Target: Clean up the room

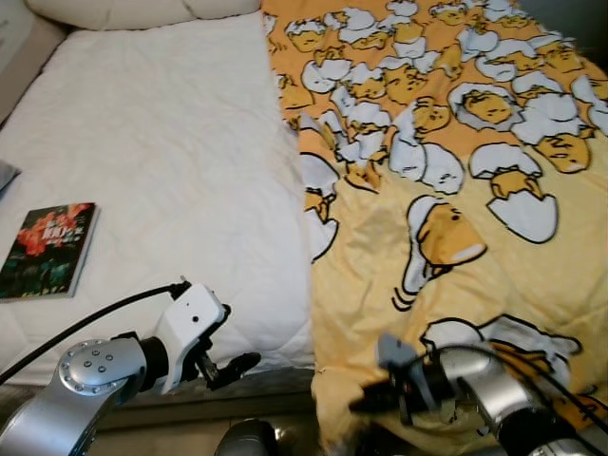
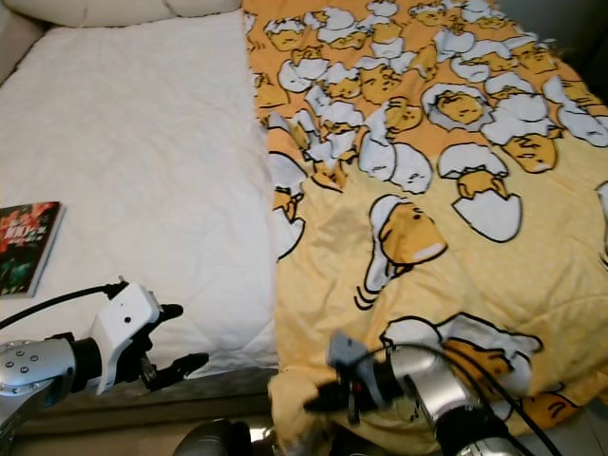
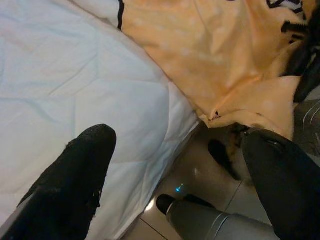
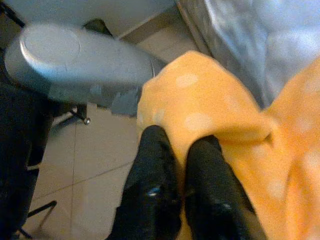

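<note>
A yellow blanket (image 1: 456, 190) printed with egg characters covers the right half of the bed, and its lower corner hangs over the front edge. My right gripper (image 1: 363, 403) is at that hanging corner, shut on the yellow fabric (image 4: 215, 100). The white mattress (image 1: 161, 142) lies bare on the left half. My left gripper (image 2: 183, 335) hovers open at the bed's front edge, just left of the blanket, with nothing between its fingers (image 3: 90, 165). A book (image 1: 47, 249) with a dark red cover lies flat on the mattress at the far left.
A cream pillow (image 1: 142, 9) sits at the head of the bed. Below the front edge is tiled floor (image 3: 200, 170). My silver right arm (image 4: 75, 60) shows close beside the right gripper.
</note>
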Available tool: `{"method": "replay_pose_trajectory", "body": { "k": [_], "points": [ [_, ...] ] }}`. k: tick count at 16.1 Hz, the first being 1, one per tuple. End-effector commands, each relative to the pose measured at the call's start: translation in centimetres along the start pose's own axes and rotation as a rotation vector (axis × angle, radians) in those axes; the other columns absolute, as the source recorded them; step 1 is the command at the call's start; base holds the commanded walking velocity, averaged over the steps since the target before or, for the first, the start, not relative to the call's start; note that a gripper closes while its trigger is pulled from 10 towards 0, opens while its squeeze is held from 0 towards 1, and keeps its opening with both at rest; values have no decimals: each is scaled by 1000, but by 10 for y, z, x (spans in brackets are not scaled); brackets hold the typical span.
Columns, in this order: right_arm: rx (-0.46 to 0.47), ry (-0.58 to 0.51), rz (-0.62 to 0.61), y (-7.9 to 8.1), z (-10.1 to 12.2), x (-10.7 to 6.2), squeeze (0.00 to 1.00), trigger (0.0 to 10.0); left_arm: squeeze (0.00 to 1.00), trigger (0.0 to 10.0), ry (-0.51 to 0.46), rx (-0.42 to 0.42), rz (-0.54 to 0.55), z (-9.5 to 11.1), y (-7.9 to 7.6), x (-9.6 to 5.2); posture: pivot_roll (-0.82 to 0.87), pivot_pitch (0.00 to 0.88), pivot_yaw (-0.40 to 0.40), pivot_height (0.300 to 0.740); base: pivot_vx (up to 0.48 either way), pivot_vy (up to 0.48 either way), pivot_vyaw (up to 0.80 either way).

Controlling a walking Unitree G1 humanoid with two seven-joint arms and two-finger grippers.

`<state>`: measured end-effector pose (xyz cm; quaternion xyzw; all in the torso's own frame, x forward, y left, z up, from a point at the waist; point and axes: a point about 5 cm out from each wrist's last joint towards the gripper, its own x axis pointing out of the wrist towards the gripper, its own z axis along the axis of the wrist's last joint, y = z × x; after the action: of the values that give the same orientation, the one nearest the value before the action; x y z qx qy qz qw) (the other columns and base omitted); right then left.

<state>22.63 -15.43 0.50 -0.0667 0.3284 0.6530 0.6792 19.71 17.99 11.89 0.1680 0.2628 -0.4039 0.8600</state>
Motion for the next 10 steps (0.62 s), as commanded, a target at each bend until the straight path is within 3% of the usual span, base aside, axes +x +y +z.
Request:
{"method": "replay_pose_trajectory", "body": {
  "k": [1,5,7,9,10],
  "points": [
    [-24,-16,11,-1,8,-2,1000,10000,0,10000,8,11,-18,2,-2,0,174,130,70,740,0,0,0],
    [-18,-125,40,-6,35,-4,1000,10000,0,10000,4,17,-22,10,0,2,181,135,66,740,0,0,0],
    [-68,-148,-93,-18,47,0,1000,10000,0,10000,5,14,-20,11,1,2,181,135,66,740,0,0,0],
    [-131,-133,-431,-46,63,6,1000,10000,0,10000,3,15,-20,13,2,3,183,136,66,740,0,0,0],
    [-125,-102,-534,-54,69,9,1000,10000,0,10000,2,15,-21,14,2,3,185,138,69,740,0,0,0]
  ]
}}
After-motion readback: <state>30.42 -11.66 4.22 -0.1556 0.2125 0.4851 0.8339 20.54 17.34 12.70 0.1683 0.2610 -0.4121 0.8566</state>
